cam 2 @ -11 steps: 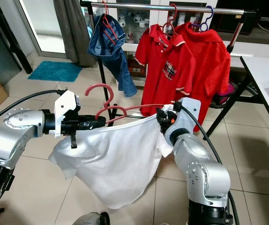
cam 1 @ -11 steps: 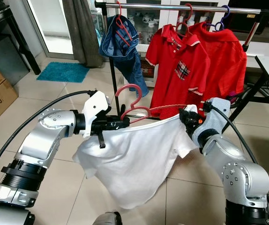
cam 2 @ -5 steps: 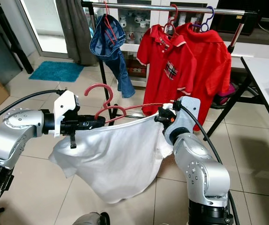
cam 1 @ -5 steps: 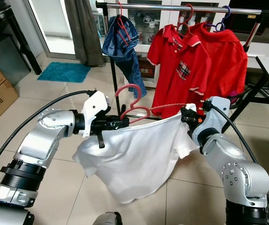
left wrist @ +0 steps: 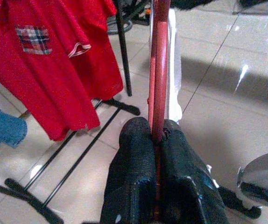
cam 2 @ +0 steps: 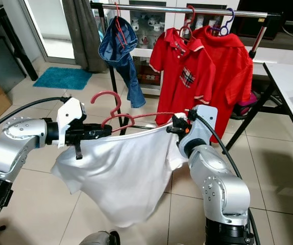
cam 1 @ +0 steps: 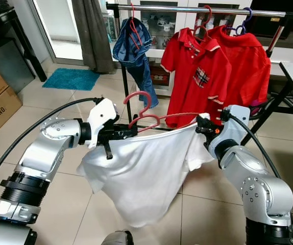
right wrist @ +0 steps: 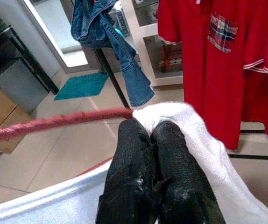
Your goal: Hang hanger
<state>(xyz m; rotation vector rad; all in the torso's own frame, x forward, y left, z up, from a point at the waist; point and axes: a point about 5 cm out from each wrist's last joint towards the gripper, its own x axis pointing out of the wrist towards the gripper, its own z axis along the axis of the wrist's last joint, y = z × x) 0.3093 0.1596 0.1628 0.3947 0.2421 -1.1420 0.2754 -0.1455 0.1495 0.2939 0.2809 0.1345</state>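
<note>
Red hanger (cam 1: 145,118) level, hook (cam 1: 139,100) up

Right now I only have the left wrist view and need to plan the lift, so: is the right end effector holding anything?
Observer: Yes. The right end effector is shut on the white shirt at the hanger's far end.
Operator: Is the hook free?
Observer: Yes, it points up below the rail, touching nothing.
Operator: Where is there room on the rail?
Observer: Between the jeans and the red shirts.
</note>
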